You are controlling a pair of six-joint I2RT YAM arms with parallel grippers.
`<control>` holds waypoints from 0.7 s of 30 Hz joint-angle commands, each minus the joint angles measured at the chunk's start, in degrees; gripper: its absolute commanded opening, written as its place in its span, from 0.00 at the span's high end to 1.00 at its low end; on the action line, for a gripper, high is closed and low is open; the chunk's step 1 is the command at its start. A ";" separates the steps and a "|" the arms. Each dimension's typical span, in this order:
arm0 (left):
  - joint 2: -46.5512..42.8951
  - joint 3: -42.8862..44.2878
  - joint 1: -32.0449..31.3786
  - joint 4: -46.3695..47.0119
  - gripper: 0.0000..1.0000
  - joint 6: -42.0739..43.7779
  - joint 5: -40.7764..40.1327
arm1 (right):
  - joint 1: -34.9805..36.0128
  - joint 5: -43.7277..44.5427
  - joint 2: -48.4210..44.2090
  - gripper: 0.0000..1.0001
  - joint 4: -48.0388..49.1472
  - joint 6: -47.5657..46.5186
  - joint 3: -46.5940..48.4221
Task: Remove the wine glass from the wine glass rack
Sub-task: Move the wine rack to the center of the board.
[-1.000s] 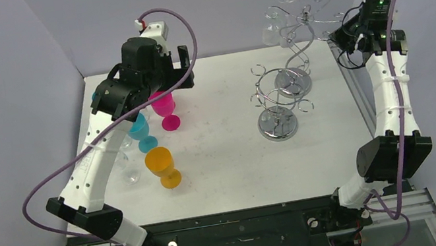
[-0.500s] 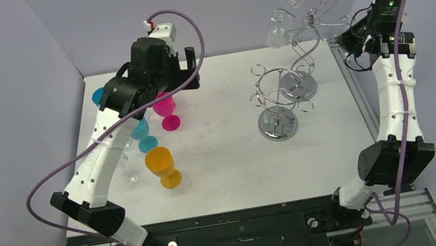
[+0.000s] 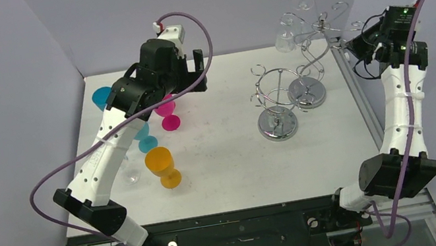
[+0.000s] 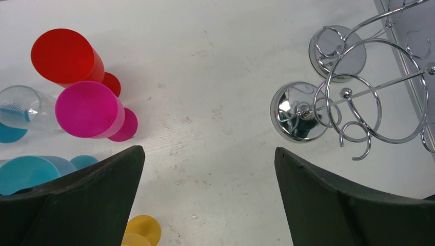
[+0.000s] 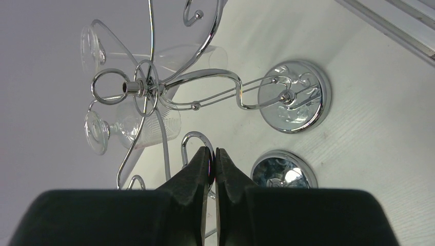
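The right gripper has its fingers pressed tightly together, and they seem to nip a thin chrome hook of the wine glass rack, though the contact itself is hidden behind the dark pads. The rack leans rather than standing square. Its round mirrored base is beyond the fingertips to the right, and its curled wire arms fan out just ahead of them. The wine glass hangs on that rack just beyond the fingertips and a little to their left. It is clear and colourless, with fine ribbing on the bowl and a short stem, and its flat round foot is caught in a wire loop so that it hangs upside down. A second clear glass hangs farther out on the same rack. The shiny base of another rack stands on the table just right of the closed fingertips. The left gripper hangs above the white table with its fingers spread wide, touching nothing. To the left of its fingers stand a magenta cup, a red cup and a teal cup, with a yellow cup near the left finger.
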 commanded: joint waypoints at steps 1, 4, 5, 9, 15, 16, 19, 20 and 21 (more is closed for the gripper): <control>0.38 2.54 -1.14 1.72 0.04 -0.78 -0.93 | -2.23 -0.76 -5.91 1.00 5.41 0.42 0.32; 0.50 2.57 -1.89 1.79 0.04 -0.94 -1.05 | -3.24 -1.56 -7.20 1.00 5.10 0.33 -0.69; 0.64 2.55 -1.99 1.83 0.04 -0.96 -1.03 | -3.72 -1.92 -7.47 1.00 4.94 0.27 -0.86; 0.92 2.45 -2.80 1.88 0.04 -1.05 -1.06 | -5.34 -2.92 -9.21 1.00 4.64 0.02 -2.50; 1.34 2.34 -3.76 2.12 0.04 -1.21 -0.82 | -7.60 -4.44 -11.17 1.00 3.61 -0.66 -4.22; 1.44 2.31 -3.85 2.15 0.04 -1.34 -0.79 | -8.19 -4.63 -11.26 1.00 3.50 -0.77 -4.33; 1.96 2.66 -4.21 2.34 0.04 -1.63 -0.46 | -9.24 -5.54 -11.79 1.00 2.76 -1.19 -4.27; 2.26 2.85 -4.30 2.36 0.04 -1.73 -0.39 | -9.79 -5.62 -11.88 1.00 2.60 -1.32 -4.27; 2.37 3.02 -4.47 2.36 0.04 -1.79 -0.34 | -10.02 -5.97 -12.07 1.00 2.32 -1.53 -4.34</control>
